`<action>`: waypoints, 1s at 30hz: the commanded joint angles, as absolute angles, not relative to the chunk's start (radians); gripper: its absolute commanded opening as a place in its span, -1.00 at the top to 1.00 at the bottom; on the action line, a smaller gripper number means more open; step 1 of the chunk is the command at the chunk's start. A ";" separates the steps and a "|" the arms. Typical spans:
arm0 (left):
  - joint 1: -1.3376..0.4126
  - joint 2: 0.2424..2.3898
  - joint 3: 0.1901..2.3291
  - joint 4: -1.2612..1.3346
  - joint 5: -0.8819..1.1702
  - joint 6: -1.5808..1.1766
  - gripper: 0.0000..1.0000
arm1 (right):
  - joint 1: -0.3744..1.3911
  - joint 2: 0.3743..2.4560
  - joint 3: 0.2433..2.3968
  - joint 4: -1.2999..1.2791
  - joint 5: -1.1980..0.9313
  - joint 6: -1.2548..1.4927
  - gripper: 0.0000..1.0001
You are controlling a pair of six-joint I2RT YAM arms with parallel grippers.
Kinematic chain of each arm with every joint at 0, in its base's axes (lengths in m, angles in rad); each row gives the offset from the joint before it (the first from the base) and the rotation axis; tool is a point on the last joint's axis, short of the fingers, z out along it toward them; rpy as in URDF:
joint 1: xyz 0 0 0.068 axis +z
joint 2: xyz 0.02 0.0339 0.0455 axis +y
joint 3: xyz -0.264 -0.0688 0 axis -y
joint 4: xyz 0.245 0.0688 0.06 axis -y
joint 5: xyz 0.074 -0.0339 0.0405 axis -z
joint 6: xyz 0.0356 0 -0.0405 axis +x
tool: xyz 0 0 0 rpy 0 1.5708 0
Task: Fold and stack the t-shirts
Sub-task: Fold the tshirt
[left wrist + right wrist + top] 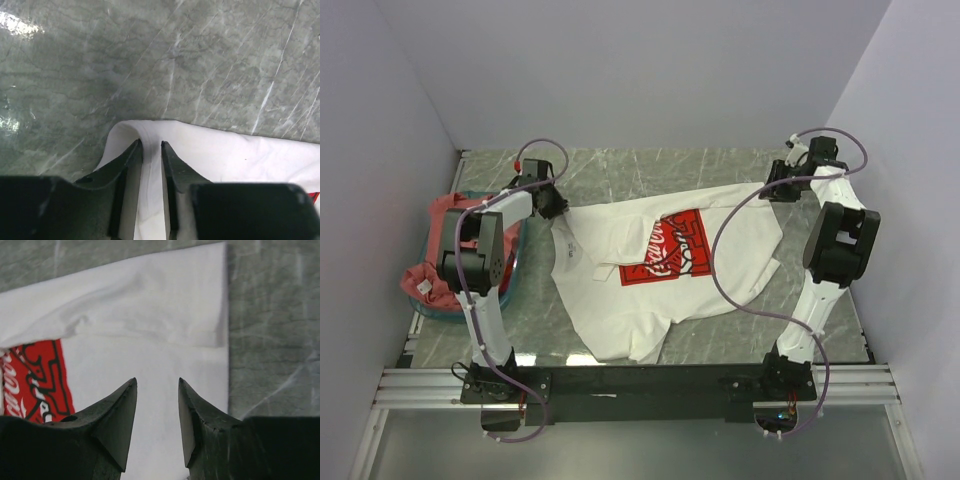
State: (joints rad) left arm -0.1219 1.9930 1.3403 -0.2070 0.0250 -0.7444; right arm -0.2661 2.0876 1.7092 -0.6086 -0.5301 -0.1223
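Observation:
The white t-shirt (610, 300) lies spread on the marble table, its red Coca-Cola print (665, 250) facing up. My left gripper (555, 207) is at the shirt's far left corner. In the left wrist view its jaws (151, 145) stand narrow, part open around a raised fold of the white cloth (225, 155), not yet closed on it. My right gripper (772, 188) is at the shirt's far right corner. It is open (157, 382) just above the white cloth (165, 305), with nothing between the fingers. The salmon-red t-shirt (445, 210) lies crumpled in the basket at the left.
The teal plastic basket (440, 312) sits at the table's left edge, behind the left arm. Grey walls close in the left, far and right sides. Bare marble (650, 170) shows beyond the shirt. The black mounting rail (640, 380) runs along the near edge.

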 commanded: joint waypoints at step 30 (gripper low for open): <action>-0.124 2.040 1.439 -0.199 0.066 -0.696 0.60 | -0.310 2.391 2.045 -0.730 -0.477 0.031 0.27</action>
